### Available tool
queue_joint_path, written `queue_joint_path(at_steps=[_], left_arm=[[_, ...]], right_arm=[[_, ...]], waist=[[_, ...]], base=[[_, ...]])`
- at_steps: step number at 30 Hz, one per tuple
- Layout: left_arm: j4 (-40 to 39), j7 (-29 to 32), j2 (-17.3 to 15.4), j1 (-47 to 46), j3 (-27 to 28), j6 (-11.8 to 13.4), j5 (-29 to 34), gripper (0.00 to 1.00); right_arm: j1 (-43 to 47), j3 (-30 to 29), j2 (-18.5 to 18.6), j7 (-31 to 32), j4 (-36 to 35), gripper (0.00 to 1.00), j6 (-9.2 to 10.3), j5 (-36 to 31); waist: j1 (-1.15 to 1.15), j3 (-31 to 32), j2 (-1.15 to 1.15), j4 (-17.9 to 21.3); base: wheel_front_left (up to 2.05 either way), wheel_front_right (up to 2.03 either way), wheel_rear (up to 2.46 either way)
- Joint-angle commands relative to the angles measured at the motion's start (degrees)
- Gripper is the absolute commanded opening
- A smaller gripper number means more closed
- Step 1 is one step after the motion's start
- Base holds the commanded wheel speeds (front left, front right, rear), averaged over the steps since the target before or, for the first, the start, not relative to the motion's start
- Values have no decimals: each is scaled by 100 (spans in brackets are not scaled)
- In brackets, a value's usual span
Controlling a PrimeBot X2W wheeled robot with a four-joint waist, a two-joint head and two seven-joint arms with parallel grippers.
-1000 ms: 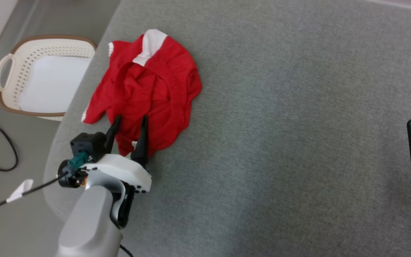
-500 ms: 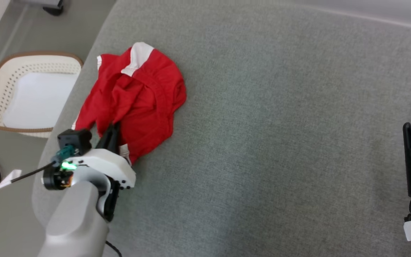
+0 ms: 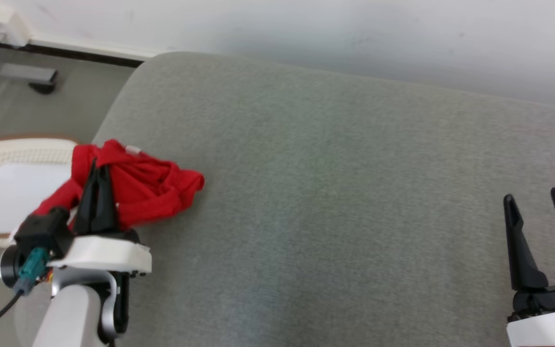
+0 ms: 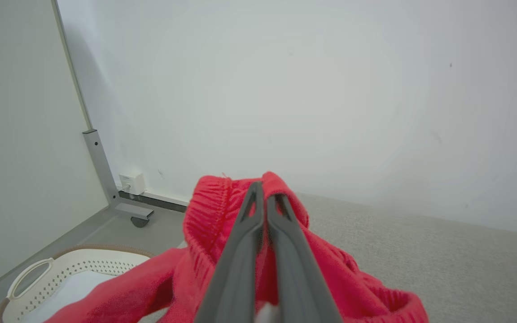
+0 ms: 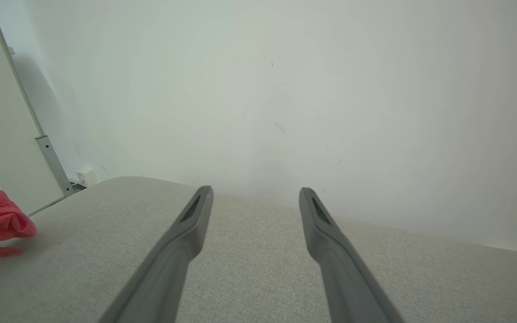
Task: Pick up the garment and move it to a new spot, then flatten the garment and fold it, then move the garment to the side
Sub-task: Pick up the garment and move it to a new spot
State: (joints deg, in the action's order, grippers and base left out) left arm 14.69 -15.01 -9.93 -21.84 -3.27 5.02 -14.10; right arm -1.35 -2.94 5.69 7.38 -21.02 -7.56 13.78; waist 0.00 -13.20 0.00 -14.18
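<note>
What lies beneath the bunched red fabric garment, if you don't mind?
The grey upholstered surface and a white perforated basket; the garment, pinched in the left hand, hides the basket's right rim.

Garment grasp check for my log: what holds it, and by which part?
Left gripper shut on the red garment at a bunched fold near its ribbed band; right gripper open.
</note>
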Motion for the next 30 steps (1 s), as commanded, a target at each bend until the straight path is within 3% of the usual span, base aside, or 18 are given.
queue_joint_path(at_steps=[1,8,13,20,30], left_arm=[[-227,62,-28,192,2,46,81,0],[-1726,629,52,1113,-223,239,165,0],[-1998,845,170,1271,-614,92,158,0],[-1488,931,365,746,-1230,-173,247,0],[230,765,654,-263,-2075,-451,98,0]], right_arm=[[76,19,-14,-56,22,100,16,35],[168,362,-108,-191,227,100,16,80],[254,357,-166,-305,338,100,16,130],[269,370,-239,-388,438,100,16,183],[293,358,-277,-534,645,100,16,316]], waist=[[0,263,0,299],[0,534,0,1002],[0,670,0,1477],[0,720,0,2175],[0,443,0,3013]], base=[[0,0,0],[0,0,0],[0,0,0],[0,0,0],[0,0,0]])
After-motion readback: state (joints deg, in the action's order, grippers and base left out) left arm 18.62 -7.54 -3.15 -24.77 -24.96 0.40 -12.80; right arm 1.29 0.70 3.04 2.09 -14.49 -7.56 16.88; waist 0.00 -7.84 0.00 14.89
